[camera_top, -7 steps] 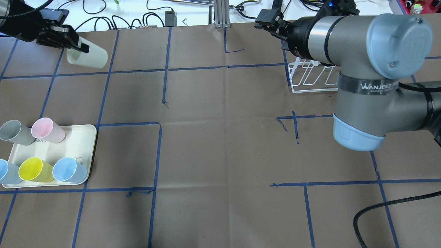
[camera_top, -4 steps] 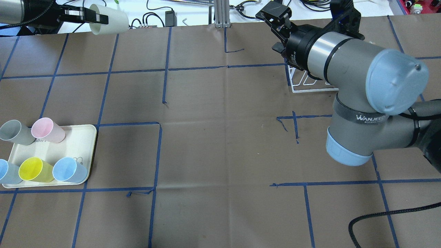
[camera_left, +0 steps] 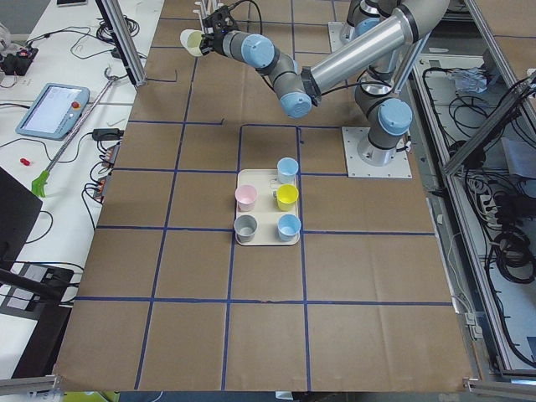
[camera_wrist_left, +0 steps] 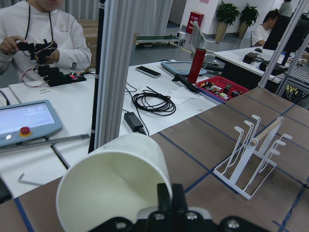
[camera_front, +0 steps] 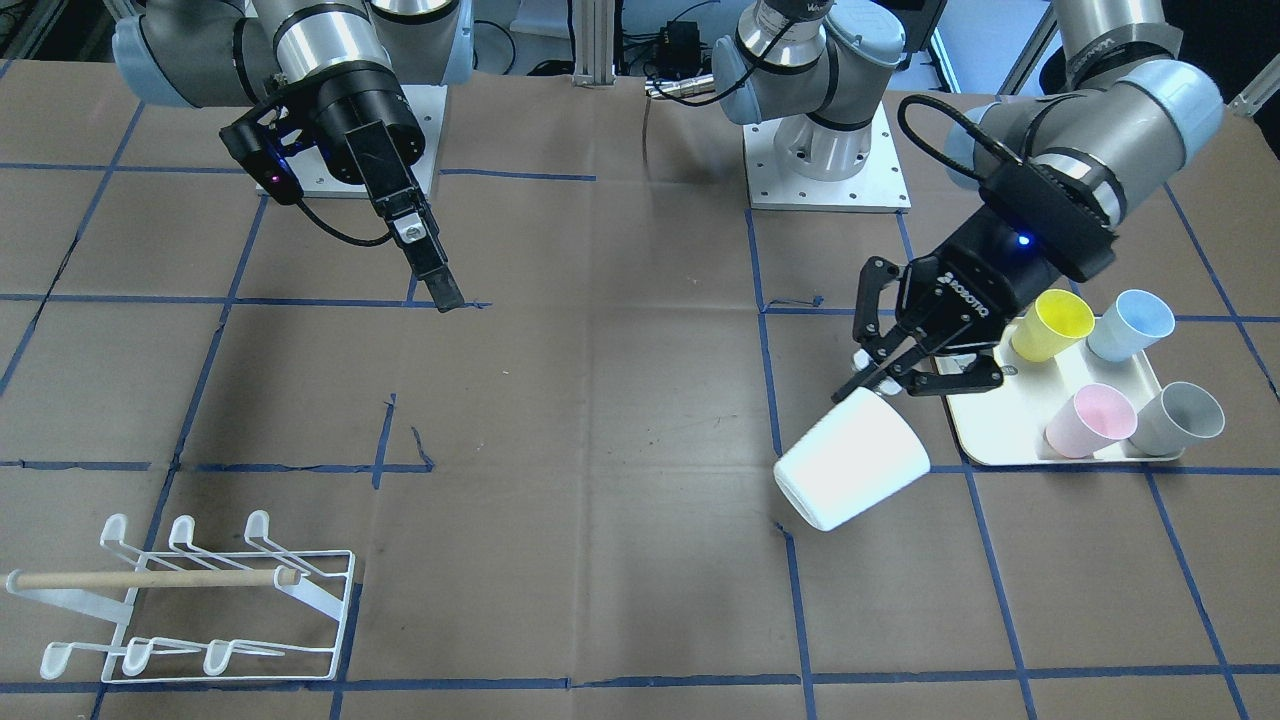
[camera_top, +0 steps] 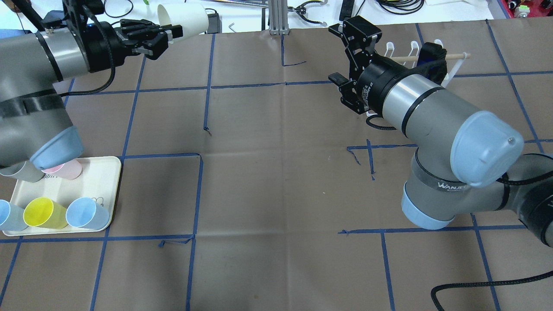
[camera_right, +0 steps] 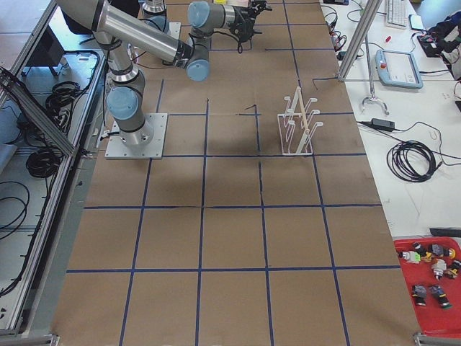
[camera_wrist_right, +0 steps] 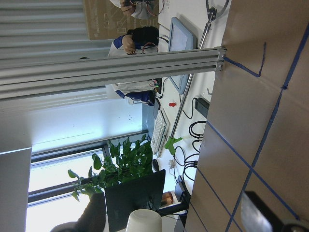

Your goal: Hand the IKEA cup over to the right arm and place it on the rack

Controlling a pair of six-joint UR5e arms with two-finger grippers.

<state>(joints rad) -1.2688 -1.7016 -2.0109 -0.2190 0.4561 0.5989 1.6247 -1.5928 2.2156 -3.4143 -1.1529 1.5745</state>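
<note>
Five cups (camera_top: 43, 212) on tray (camera_top: 97, 172); rack (camera_top: 453, 56) behind right arm (camera_top: 414, 103); IKEA cup (camera_top: 185, 17) aloft.

Across the middle of the overhead view I have a wide stretch of bare bench (camera_top: 276, 194). It lies between the left tool (camera_top: 173, 32), carrying the cup (camera_top: 190, 17) at upper left, and the right tool (camera_top: 343, 54), jaws spread, at upper right. Between them only the aluminium post (camera_top: 276, 17) stands, at the top edge on the bench's far rim.

In the front-facing view the rack (camera_front: 150, 578) sits at lower left with bare bench beside it and its prongs upturned. Overhead, the right arm (camera_top: 414, 103) covers much of it.

The tray (camera_top: 101, 177) of spare cups (camera_top: 41, 212) fills the overhead view's lower left, partly under the left arm's elbow (camera_top: 56, 151).
</note>
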